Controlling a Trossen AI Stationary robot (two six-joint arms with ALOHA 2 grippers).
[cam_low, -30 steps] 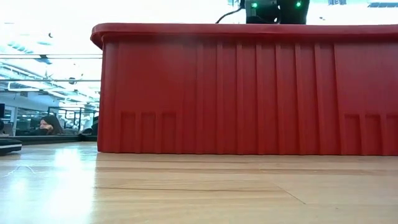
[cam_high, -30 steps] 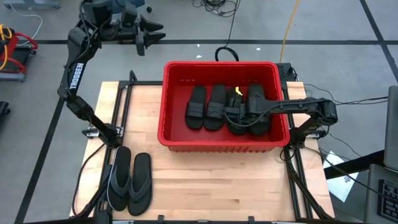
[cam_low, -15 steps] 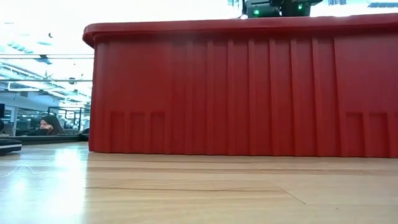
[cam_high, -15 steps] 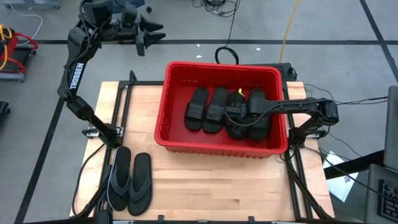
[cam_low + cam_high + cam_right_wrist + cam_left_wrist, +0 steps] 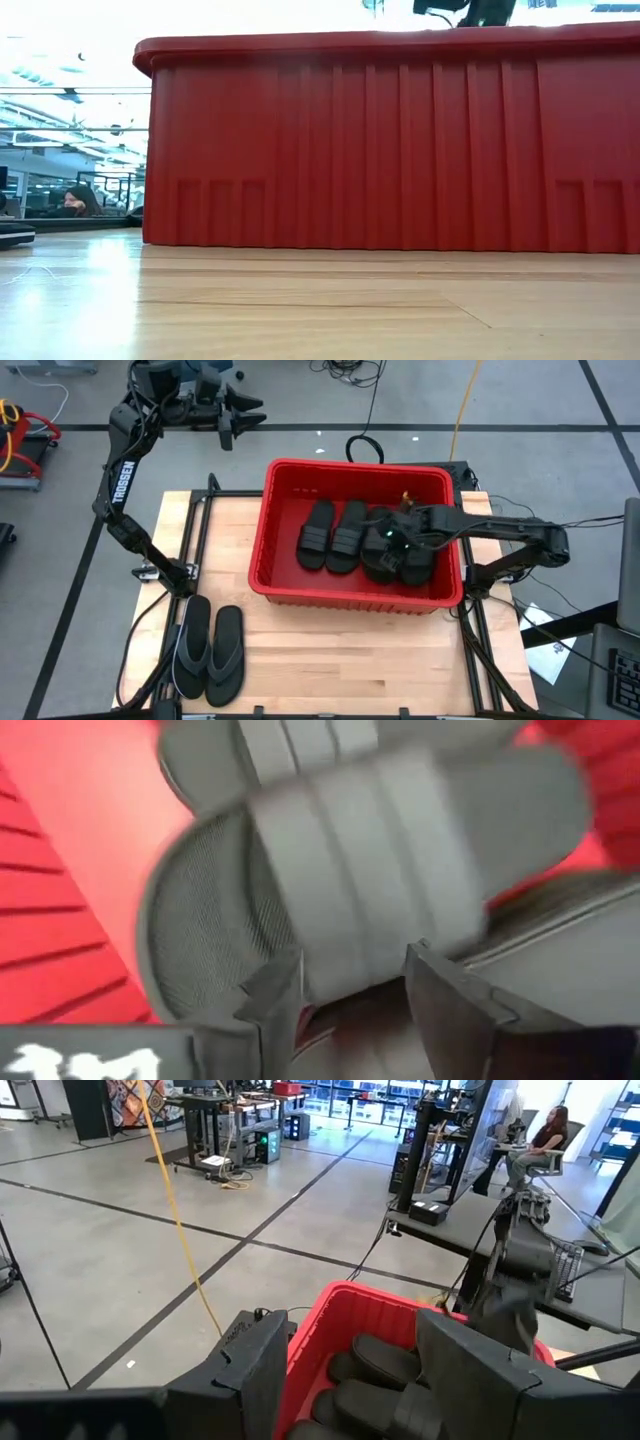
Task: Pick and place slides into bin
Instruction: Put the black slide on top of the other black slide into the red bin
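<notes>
Now your right gripper (image 5: 394,540) hangs low inside the large rectangular red plastic bin (image 5: 280,575), fingers parted, nothing held, directly over the black rubber band-strap slides (image 5: 330,533) piled beneath it. Your left gripper (image 5: 237,416) waits open, far beyond the bin. Watch the lift: an open finger could hook a ribbed strap (image 5: 360,890) and drag that slide out. The black thong-strap pair (image 5: 209,648) sits on the table, well away.

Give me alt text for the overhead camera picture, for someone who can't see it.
Seen from above, the right gripper hovers open inside a red bin just above black slides lying side by side. A thong-strap pair lies on the wooden table at the near left, and the left gripper is raised beyond the table's far edge.
</notes>
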